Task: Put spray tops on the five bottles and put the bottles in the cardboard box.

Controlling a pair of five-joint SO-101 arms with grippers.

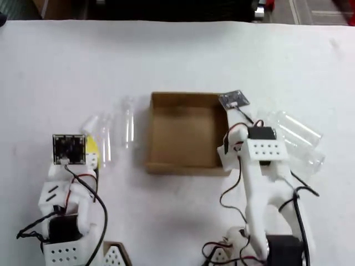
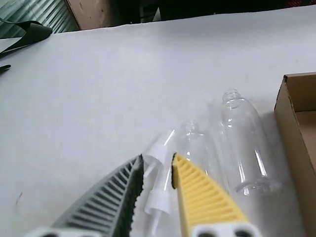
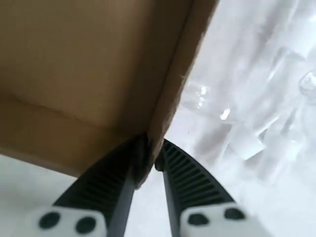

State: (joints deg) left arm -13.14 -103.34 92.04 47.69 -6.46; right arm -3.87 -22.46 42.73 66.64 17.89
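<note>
White worktop runs w/ a dark strip of room behind its far edge. Cardboard box sits open-topped abt mid-worktop, between the two arms, nothing visible inside it. Clear bottles lie on their sides either side of it. On the left arm's side, one bottle lies just beside the box wall, neck pointing away from the arm, no top on it. A second, smaller-looking bottle lies next to that, also uncapped. On the right arm's side, a loose cluster of clear bottles lies near the box; can't count them for sure. Left pincer is low over the worktop beside the left bottles, grey and yellow fingers partly spread and straddling a white spray top that lies on the surface. Can't tell if either finger actually touches it. Right pincer is at the box's near corner on the right arm's side, fingers closed onto the cardboard wall, one inside the box, one outside. Blurred clear bottles lie past it outside the box.
</note>
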